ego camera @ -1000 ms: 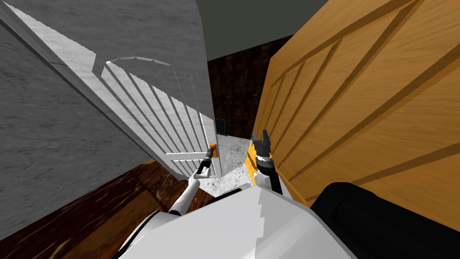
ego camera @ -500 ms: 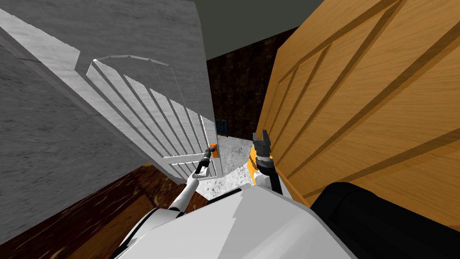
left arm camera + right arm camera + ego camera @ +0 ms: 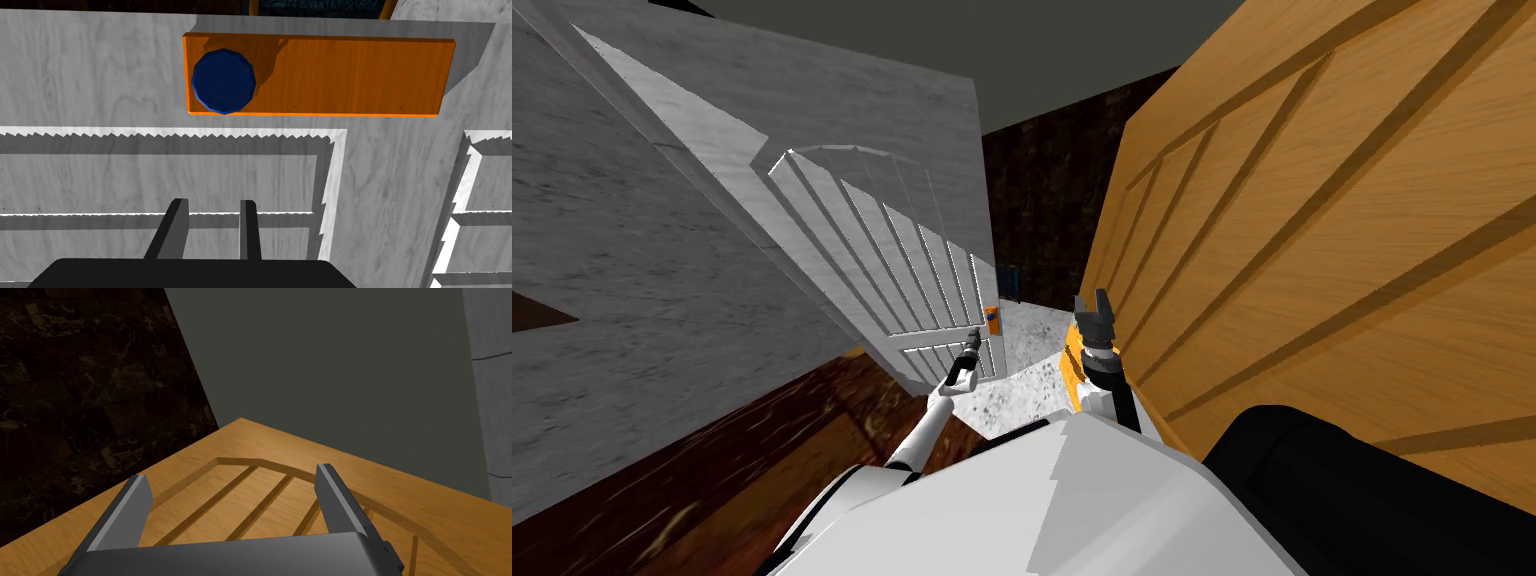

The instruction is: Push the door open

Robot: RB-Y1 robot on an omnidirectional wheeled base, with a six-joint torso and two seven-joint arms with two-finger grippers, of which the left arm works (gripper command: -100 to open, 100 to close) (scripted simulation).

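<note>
My left pincer (image 3: 212, 202), pressed nearly together, faces the grey-white panelled door (image 3: 75, 75) near its orange plate (image 3: 350, 75) and blue knob (image 3: 223, 81); right pincer (image 3: 230, 470) spread beside a wooden door (image 3: 240, 443).

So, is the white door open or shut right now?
Partly open: past the white door and its free edge, speckled floor and a dark wall show.

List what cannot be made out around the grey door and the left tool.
Whether the left tool touches the grey door: the left wrist view looks along its fingers; in the head view it is too small.
The small blue thing beyond the door's edge: head view, too small to name.
The blue knob's stem: left wrist view, hidden behind the knob itself.
</note>
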